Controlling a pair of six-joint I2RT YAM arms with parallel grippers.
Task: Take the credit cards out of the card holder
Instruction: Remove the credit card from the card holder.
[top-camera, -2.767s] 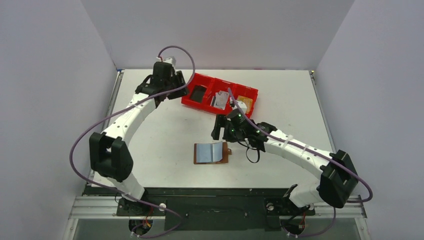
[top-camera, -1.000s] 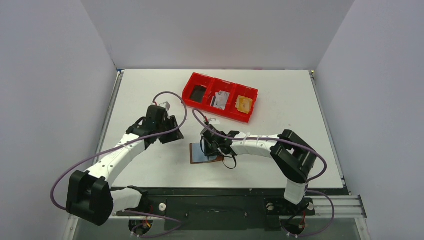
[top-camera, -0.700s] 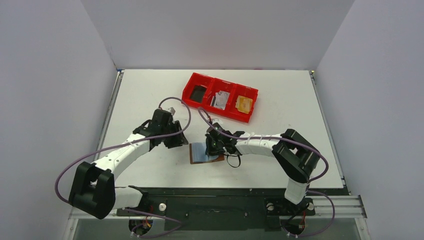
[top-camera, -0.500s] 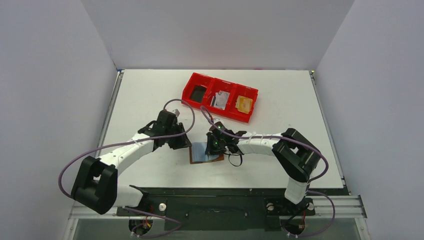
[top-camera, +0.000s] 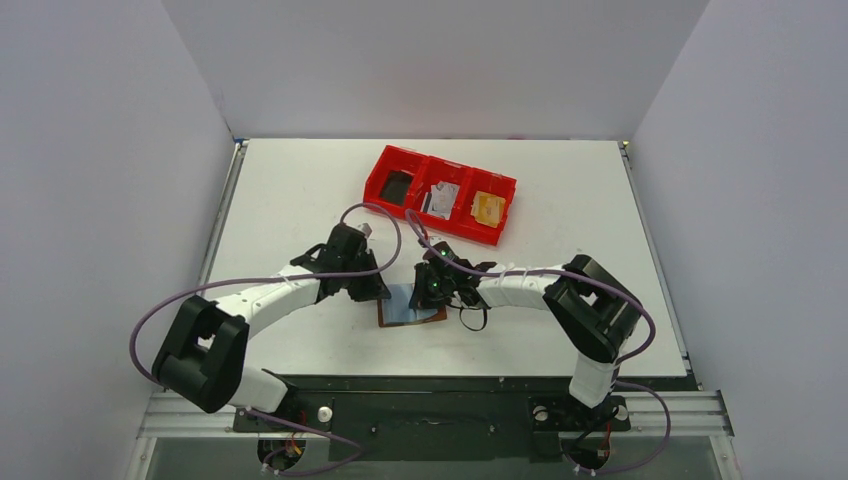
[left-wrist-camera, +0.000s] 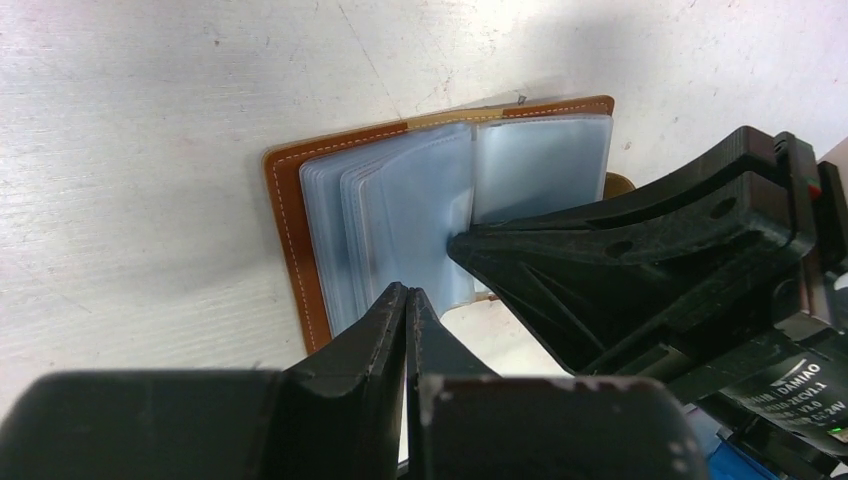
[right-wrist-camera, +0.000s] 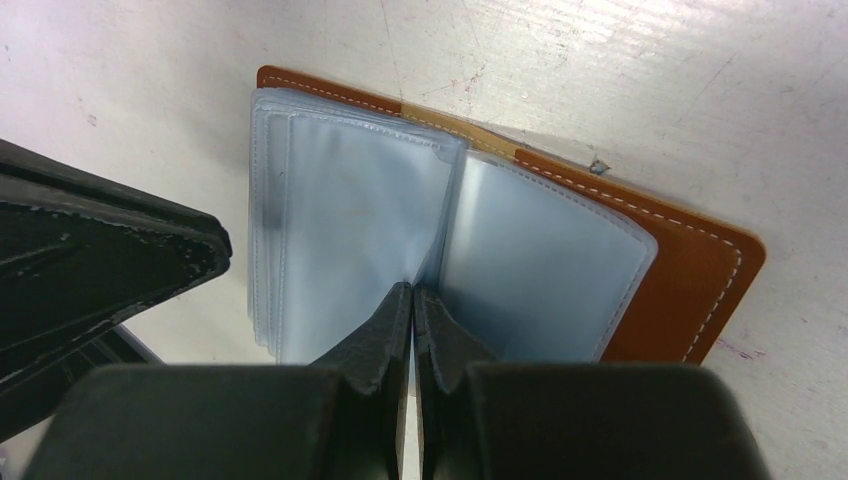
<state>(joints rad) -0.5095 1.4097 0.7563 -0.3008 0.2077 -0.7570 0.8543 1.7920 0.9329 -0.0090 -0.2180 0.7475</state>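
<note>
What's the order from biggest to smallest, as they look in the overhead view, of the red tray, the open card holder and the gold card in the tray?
1. red tray
2. card holder, though partly covered
3. gold card, clearly the smallest

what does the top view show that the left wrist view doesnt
Only the top view: the red tray with things in it, and both whole arms. Only the left wrist view: the card holder's white stitching and stacked clear sleeves, with the left gripper shut at the sleeves' edge. Both: the open card holder on the table, with the right gripper at it.
</note>
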